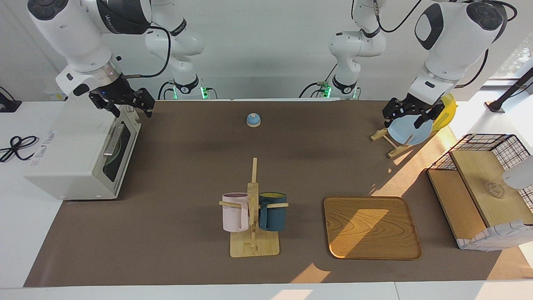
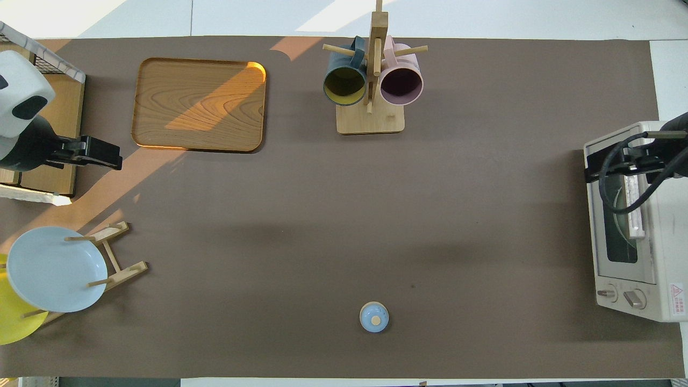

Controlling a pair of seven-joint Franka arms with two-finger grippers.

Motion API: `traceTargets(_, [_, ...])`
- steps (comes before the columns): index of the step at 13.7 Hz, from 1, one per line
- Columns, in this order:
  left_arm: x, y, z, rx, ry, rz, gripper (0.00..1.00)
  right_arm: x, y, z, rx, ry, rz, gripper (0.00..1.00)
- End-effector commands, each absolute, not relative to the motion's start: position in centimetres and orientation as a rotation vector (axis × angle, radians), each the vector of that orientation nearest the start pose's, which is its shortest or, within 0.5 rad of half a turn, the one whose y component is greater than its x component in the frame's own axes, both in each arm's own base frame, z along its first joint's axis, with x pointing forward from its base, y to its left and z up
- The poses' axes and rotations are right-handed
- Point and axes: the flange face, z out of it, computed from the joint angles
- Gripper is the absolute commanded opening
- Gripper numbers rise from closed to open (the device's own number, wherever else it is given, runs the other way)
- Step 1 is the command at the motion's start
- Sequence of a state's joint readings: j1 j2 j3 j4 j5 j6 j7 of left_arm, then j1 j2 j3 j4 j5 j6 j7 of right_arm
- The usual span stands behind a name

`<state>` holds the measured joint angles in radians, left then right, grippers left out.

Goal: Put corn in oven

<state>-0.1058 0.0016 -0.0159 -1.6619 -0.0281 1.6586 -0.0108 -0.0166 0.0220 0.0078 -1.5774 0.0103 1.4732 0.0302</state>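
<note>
The white oven [image 1: 70, 154] [image 2: 661, 231] stands at the right arm's end of the table. Its dark glass door is shut, and the metal bar handle [image 1: 112, 140] lies across the door. My right gripper [image 1: 127, 108] [image 2: 594, 166] hangs open and empty just above the door's upper edge, clear of the handle. My left gripper [image 1: 406, 118] [image 2: 110, 157] waits open and empty in the air over the mat beside the plate rack. The corn is out of view in both views.
A mug rack [image 1: 253, 208] with a pink mug and a dark blue mug stands mid-table. Beside it lies a wooden tray [image 1: 372, 227]. A small blue bell [image 1: 253, 120] sits near the robots. A plate rack with a blue plate [image 1: 410, 130] and a wire basket [image 1: 483, 183] stand at the left arm's end.
</note>
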Motion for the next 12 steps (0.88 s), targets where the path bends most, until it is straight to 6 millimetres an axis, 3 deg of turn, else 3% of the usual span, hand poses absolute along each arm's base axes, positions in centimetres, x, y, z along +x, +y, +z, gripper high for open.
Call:
traceTargets(1, [54.9, -6.7, 59.0, -3.175, 0.174, -0.006, 1.00, 53.8, -0.3, 59.9, -3.122, 0.076, 0.216, 1.00])
traceTargets(3, [54.9, -6.7, 59.0, -3.175, 0.174, -0.006, 1.00, 53.7, 0.1, 59.9, -3.125, 0.057, 0.197, 1.00])
traceTargets(12, [54.9, -6.7, 59.0, -3.175, 0.174, -0.006, 1.00, 54.0, -2.0, 60.4, -3.130, 0.108, 0.188, 1.00])
